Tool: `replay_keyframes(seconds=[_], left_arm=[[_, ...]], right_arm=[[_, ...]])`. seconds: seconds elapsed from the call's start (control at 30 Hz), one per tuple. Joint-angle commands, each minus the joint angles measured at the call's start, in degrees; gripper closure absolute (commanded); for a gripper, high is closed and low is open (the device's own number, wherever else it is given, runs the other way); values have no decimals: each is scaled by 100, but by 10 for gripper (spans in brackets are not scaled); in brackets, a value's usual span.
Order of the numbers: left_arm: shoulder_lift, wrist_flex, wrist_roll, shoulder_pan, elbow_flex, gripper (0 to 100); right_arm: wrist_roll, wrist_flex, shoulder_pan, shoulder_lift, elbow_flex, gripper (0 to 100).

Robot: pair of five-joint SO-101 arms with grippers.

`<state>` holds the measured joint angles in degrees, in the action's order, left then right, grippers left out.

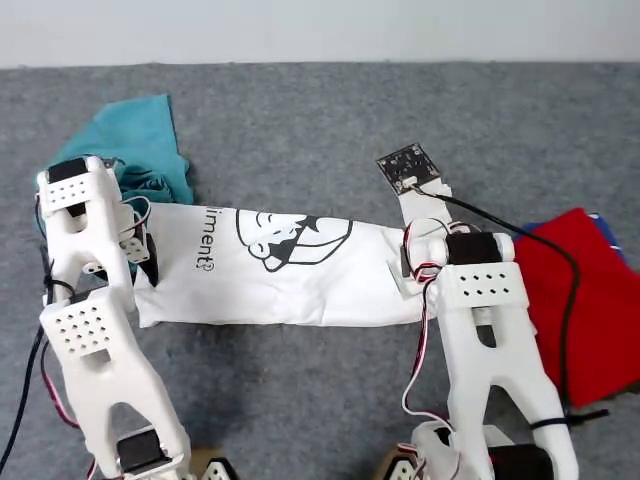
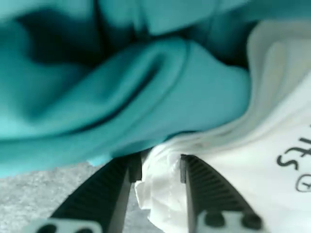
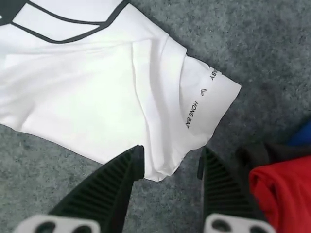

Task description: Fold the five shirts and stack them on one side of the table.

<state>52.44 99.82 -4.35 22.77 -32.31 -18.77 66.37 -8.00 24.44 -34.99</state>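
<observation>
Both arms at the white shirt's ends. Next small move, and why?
Probably close the left gripper: its part-open fingers straddle bunched cloth at one end of the shirt, while the right gripper hovers open above the corner at the other end.

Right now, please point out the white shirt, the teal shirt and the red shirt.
white shirt (image 1: 290,290), high view, plain lower part below the print
teal shirt (image 1: 140,135), high view, flat part near the top
red shirt (image 1: 600,300), high view, middle of the cloth
</observation>
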Motion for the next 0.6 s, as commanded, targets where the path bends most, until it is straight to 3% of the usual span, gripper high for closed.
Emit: replay_keyframes(seconds=[0.0, 0.1, 0.37, 0.57], left_arm=[[264, 62, -26, -316, -40, 917], [352, 70, -9, -519, -22, 988], [158, 79, 0, -580, -22, 987], [-879, 88, -9, -695, 40, 987]], right_arm=[[-62, 48, 31, 224, 18, 808], [-62, 48, 31, 224, 18, 808], [-62, 57, 57, 224, 18, 808], [-62, 57, 84, 286, 53, 809]])
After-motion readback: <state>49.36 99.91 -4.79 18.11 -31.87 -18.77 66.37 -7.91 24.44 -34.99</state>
